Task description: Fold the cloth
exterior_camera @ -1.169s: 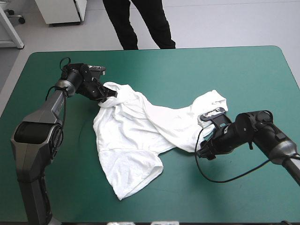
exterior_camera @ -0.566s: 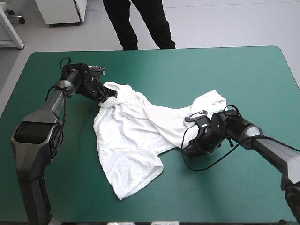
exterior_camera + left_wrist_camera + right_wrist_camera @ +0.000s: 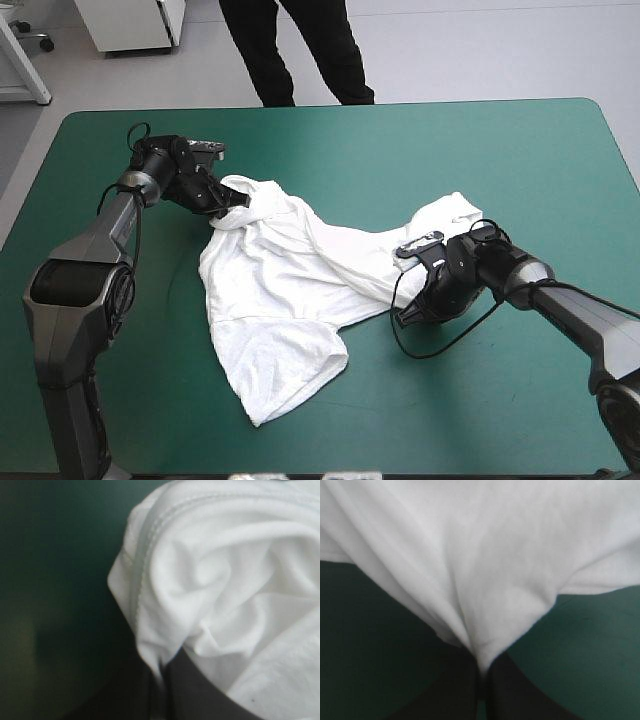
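1. A white T-shirt [image 3: 285,285] lies crumpled and only partly spread on the teal-green surface [image 3: 400,140]. It sits a little left of the middle, with one twisted band reaching out toward the right.
2. The left hand [image 3: 232,200] sits at the T-shirt's far left corner. Its black fingers are all but closed, with cloth pinched between them.
3. The right hand [image 3: 408,312] is low at the right end of the twisted band. It is likewise nearly closed on a fold of the T-shirt.
4. Judged from this, folding proper has not begun. The step in hand looks like taking two holds so the T-shirt can be opened out flat.
5. The next move probably calls for drawing the two hands apart, perhaps lifting a little, so the twist comes out. Both pinches would need to hold, since a slip would let the cloth drop back in a heap.
6. The view from above shows the whole layout: both arms, the T-shirt's outline, and a loose lower flap near the front edge of the surface.
7. Only the left wrist view shows a stitched edge rolled up just ahead of the left hand [image 3: 162,676].
8. Only the right wrist view shows the cloth drawn into a narrow point between the fingers of the right hand [image 3: 481,669], with bare surface on both sides.
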